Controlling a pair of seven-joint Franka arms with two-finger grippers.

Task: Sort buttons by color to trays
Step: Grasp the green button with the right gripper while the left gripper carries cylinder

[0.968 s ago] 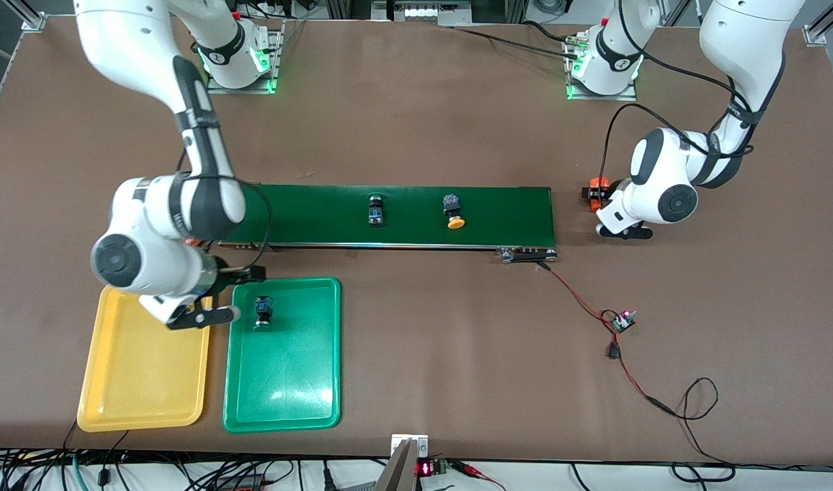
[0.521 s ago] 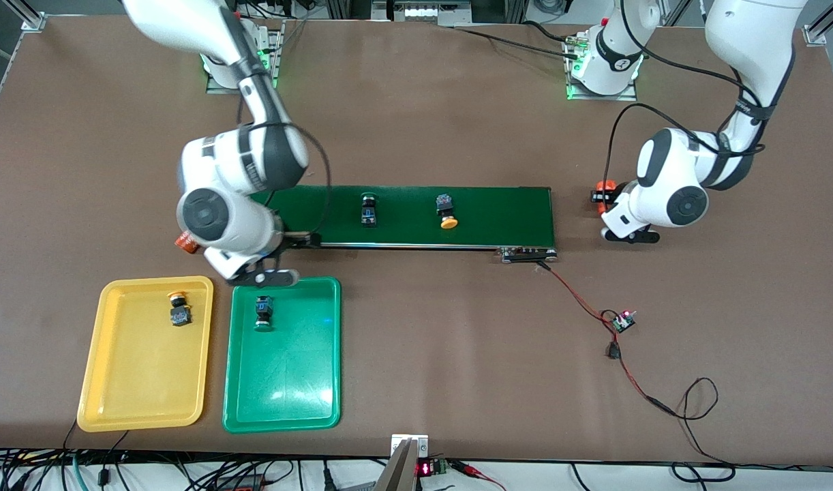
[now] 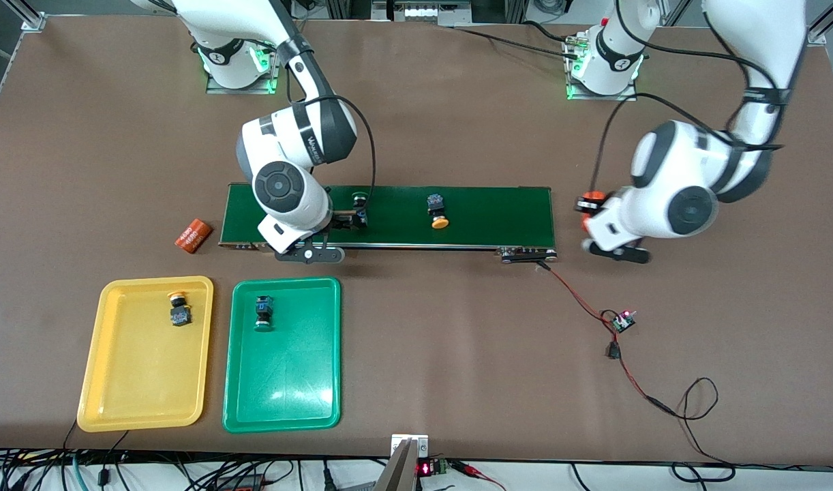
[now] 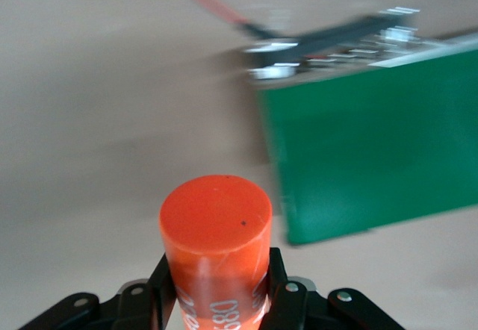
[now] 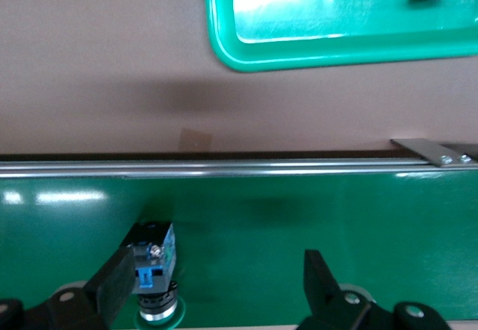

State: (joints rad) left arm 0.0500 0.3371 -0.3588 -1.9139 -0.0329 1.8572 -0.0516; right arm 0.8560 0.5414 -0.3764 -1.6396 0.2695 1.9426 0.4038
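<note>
Nearest the camera, the yellow tray (image 3: 144, 409) and green tray (image 3: 281, 416) each hold one matching button. On the belt (image 3: 485, 218), the green button (image 5: 152, 276) sits just off one finger of the spread right end effector (image 5: 216, 285), lying crosswise; the orange button (image 3: 436, 210) waits mid-belt. The left end effector (image 4: 218, 300) pinches a cylinder (image 4: 216, 248) (reads "680") past the belt's end.

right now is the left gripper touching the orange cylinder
Touching. The left wrist view shows the left gripper with its fingers pressed against both sides of the upright orange cylinder.
</note>
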